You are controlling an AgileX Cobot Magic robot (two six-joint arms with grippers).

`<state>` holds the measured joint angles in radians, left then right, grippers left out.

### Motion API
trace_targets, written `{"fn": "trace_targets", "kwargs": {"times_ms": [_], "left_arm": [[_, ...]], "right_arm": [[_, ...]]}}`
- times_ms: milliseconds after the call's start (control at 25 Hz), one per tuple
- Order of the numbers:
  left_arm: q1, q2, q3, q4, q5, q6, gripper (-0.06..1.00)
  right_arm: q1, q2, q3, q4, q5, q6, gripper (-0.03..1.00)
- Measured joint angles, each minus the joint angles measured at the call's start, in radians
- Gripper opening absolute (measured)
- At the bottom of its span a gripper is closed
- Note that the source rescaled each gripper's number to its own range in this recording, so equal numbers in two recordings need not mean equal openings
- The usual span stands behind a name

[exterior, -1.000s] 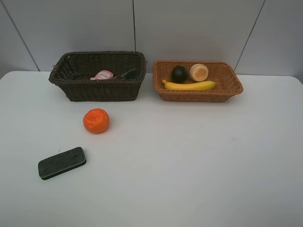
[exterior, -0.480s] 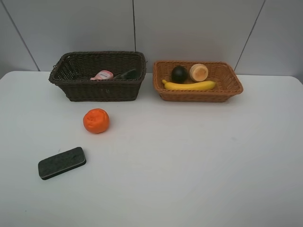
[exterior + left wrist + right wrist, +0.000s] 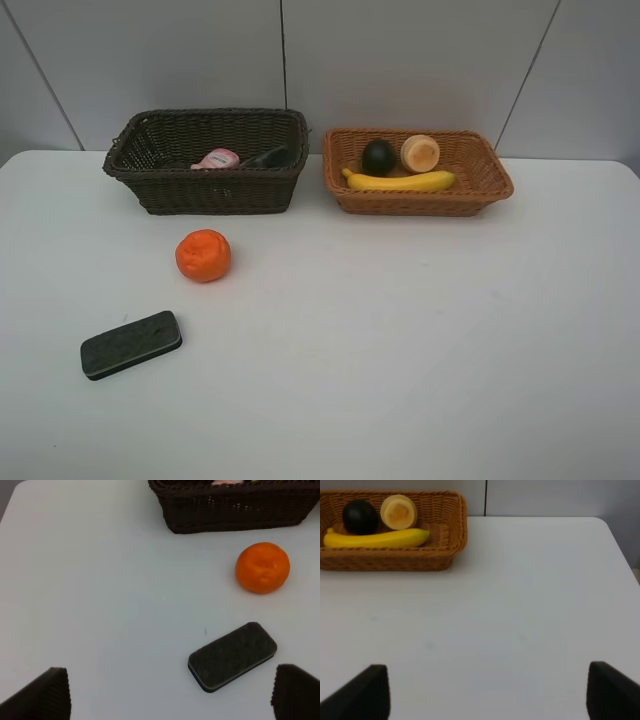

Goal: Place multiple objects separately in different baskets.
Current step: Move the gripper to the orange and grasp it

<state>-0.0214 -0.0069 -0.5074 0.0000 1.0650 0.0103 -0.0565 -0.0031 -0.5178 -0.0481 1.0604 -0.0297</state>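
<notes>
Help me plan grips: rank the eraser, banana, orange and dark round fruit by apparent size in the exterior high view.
1. banana and eraser: alike in length; the eraser lies nearer the camera, so unranked.
2. orange.
3. dark round fruit, smallest, though farther back.

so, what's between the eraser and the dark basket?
Only the orange, sitting on the table and touching neither the eraser nor the dark basket. Both the exterior high and left wrist views show it.
</notes>
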Motion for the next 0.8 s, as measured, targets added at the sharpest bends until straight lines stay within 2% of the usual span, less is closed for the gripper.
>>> {"fn": "trace_targets", "kwargs": {"times_ms": [240, 440, 520, 680, 800], "left_arm": [[0.000, 0.018, -0.008, 0.000, -0.006, -0.003, 1.00], [0.013, 0.219, -0.104, -0.051, -0.055, 0.015, 1.00], [0.014, 0.330, -0.166, -0.083, -0.057, 0.081, 1.00], [0.014, 0.575, -0.301, -0.173, -0.062, 0.284, 1.00], [0.014, 0.753, -0.405, -0.213, -0.063, 0.375, 1.00]], "right_arm": [[0.000, 0.000, 0.000, 0.000, 0.000, 0.000, 0.98], [0.000, 0.000, 0.000, 0.000, 0.000, 0.000, 0.98], [0.000, 0.000, 0.000, 0.000, 0.000, 0.000, 0.98], [0.000, 0.000, 0.000, 0.000, 0.000, 0.000, 0.98], [0.000, 0.000, 0.000, 0.000, 0.000, 0.000, 0.98]]}}
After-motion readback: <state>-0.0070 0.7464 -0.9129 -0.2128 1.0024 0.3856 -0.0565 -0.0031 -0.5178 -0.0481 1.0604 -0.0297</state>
